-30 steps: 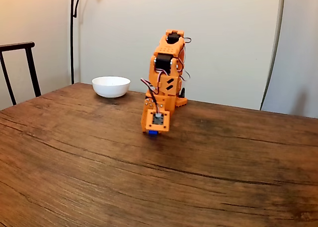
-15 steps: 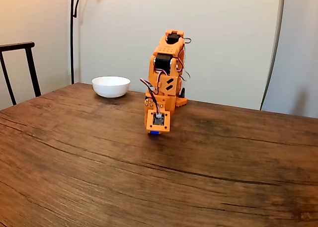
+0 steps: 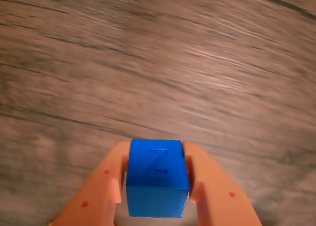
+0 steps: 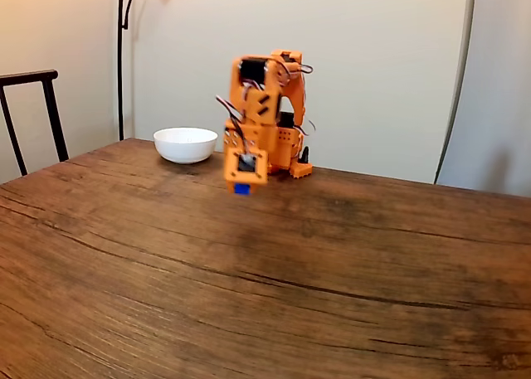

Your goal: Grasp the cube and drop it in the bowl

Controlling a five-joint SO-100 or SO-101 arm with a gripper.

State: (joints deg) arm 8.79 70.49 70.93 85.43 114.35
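Cube (image 3: 158, 179) pinched tight between the two orange fingers (image 3: 106, 186), a raised letter on its upper face, blurred wood grain beyond it. In the fixed view the cube (image 4: 241, 188) hangs clear above the surface (image 4: 265, 288), under the arm (image 4: 261, 130). The bowl (image 4: 186, 144) sits just left of it, open air between them; a dark chair (image 4: 33, 114) stands at the far left edge.

In the fixed view we see the cube (image 4: 241, 189) off the worktop (image 4: 265, 288), held in the pincer (image 4: 242, 187) beneath the arm (image 4: 264, 122). The bowl (image 4: 185, 144) sits on the worktop to the left of the arm, near the far edge. A chair (image 4: 33, 114) stands beyond the worktop's left side. In the wrist view the cube (image 3: 158, 178) sits between the 2 fingers (image 3: 101, 191), touching both.
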